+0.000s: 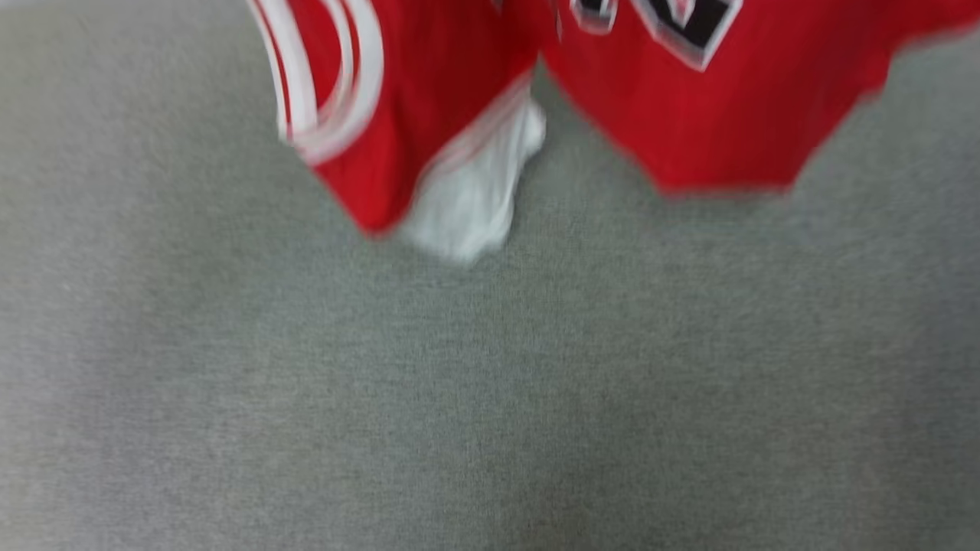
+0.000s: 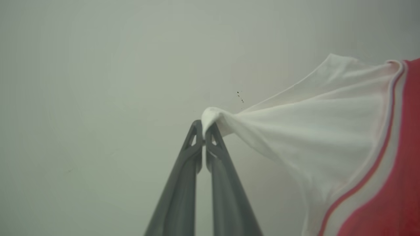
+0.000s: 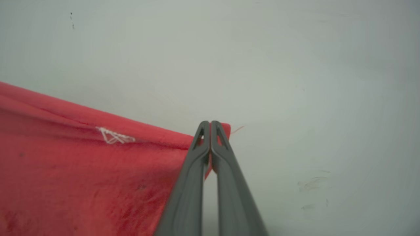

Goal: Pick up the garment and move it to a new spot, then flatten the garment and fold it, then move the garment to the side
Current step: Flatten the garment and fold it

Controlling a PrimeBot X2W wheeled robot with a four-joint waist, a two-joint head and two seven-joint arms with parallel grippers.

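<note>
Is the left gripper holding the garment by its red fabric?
No, the left gripper has its fingers pinched shut on the white sleeve of the garment.

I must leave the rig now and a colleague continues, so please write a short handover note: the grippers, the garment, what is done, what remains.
Left gripper: shut on the tip of the white sleeve.
Right gripper: shut on a corner of the red edge.
Garment: lifted, hanging between both grippers over the grey surface. The head view is blurred, so I cannot tell if the cloth touches the surface.
Done: pick-up.
Left: lay it at the new spot, flatten, fold, move aside.
</note>
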